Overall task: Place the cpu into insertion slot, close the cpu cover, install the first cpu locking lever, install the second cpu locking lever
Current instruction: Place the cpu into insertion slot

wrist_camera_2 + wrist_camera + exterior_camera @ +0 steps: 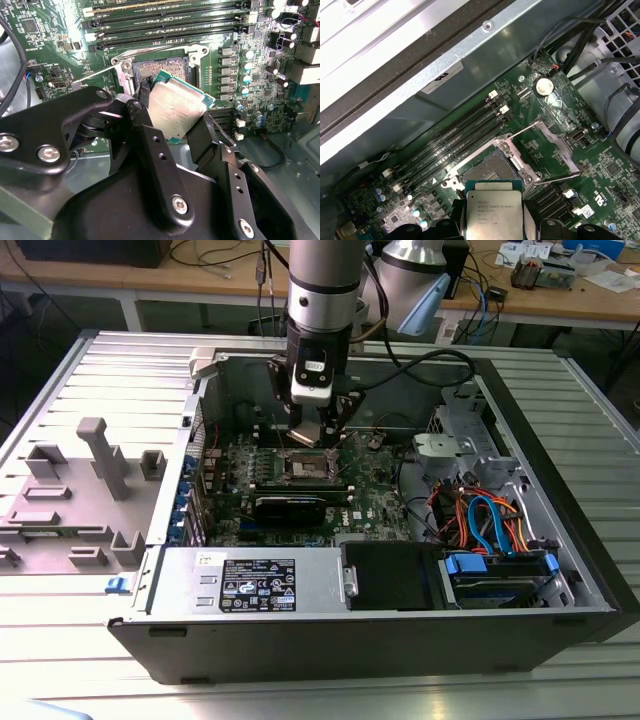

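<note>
My gripper (313, 428) reaches down into the open computer case and is shut on the cpu (177, 105), a flat square chip with a silvery top and green edge. Black fingers (142, 102) press on two opposite sides of it. The cpu (493, 207) hangs tilted just above and beside the insertion slot (489, 167), whose dark centre lies uncovered inside a silvery rim (162, 70). Two thin wire levers (522, 129) stand swung out beside the socket. I can tell the cpu cover apart from the rim's metal.
Long black memory slots (455, 140) run beside the socket. A black card (290, 508) sits in front of it, then the power-supply box (255, 580). Coloured cables and a drive cage (490, 530) fill the exterior view's right. The case wall (420, 65) is close behind.
</note>
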`<move>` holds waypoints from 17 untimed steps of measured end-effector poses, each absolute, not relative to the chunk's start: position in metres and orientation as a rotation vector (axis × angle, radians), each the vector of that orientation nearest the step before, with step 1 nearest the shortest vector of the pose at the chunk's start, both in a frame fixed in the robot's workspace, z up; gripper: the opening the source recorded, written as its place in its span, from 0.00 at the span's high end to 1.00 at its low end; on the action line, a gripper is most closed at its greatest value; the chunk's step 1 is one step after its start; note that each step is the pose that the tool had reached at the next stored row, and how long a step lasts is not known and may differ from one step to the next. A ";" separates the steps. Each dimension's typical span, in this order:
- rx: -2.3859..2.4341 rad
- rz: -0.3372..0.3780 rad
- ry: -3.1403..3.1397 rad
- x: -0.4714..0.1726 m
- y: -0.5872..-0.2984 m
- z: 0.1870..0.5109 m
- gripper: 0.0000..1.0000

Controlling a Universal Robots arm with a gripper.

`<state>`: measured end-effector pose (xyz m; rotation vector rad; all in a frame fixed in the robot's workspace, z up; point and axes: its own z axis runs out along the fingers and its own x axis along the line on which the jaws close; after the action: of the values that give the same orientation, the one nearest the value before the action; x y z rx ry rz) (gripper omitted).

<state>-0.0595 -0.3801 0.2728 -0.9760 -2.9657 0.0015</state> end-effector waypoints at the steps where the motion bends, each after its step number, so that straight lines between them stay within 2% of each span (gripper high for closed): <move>1: -0.978 0.002 -2.965 -0.059 -0.380 0.273 0.45; 17: -1.039 0.001 -2.944 -0.059 -0.380 0.272 0.45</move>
<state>-0.0595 -0.3801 0.2721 -1.0394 -2.9440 0.0009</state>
